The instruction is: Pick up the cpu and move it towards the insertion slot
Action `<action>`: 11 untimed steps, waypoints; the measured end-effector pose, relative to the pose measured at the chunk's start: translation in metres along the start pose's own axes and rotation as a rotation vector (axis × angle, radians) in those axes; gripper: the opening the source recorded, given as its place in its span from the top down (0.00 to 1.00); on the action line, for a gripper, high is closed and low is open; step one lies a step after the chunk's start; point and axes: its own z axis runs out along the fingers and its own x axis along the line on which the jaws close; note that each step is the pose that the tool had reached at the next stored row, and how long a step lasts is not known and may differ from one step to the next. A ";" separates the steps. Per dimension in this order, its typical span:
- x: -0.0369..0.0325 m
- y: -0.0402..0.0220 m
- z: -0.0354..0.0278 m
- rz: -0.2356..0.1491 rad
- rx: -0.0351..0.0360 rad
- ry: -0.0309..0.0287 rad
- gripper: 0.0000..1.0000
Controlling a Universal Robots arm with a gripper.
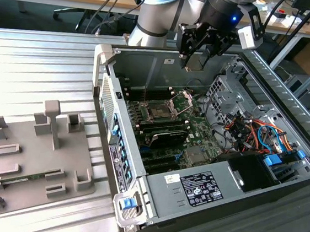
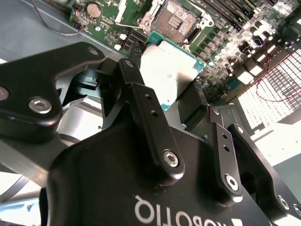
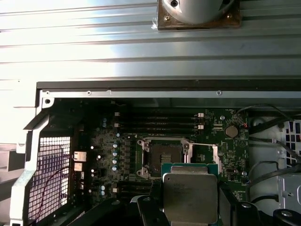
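My gripper (image 1: 197, 53) hangs above the open computer case, shut on the cpu (image 1: 195, 62) by two opposite edges. In both wrist views the cpu (image 2: 164, 70) (image 3: 190, 193) is a silvery square chip with a green rim, clamped between the black fingers (image 2: 141, 101) (image 3: 225, 207). The insertion slot (image 1: 160, 112) lies on the motherboard below, to the exterior view's left of the chip. It is a dark square socket (image 3: 162, 154) (image 2: 176, 16) with its silver frame, and its metal bracket (image 1: 182, 100) is hinged up. The cpu is well above the slot and apart from it.
The case walls (image 1: 149, 65) ring the motherboard. A drive cage and coloured cables (image 1: 253, 132) fill the exterior view's right side. Long black memory slots (image 3: 160, 121) run beside the socket. A grey fixture tray (image 1: 28, 158) with a green memory stick lies on the slatted metal table (image 1: 38, 70).
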 end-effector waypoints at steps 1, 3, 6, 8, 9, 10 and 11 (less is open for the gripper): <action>0.0000 0.0000 0.0002 0.000 0.0000 0.0000 0.45; 0.0000 -0.0001 0.0007 0.000 0.0000 0.0000 0.45; 0.0000 -0.0001 0.0011 0.000 0.0000 0.0000 0.45; 0.0000 -0.0002 0.0021 0.000 0.0001 0.0000 0.45; 0.0000 -0.0003 0.0030 0.000 0.0000 0.0000 0.45; 0.0000 -0.0003 0.0032 0.000 -0.0001 0.0000 0.45; 0.0000 -0.0003 0.0033 0.000 0.0000 0.0000 0.45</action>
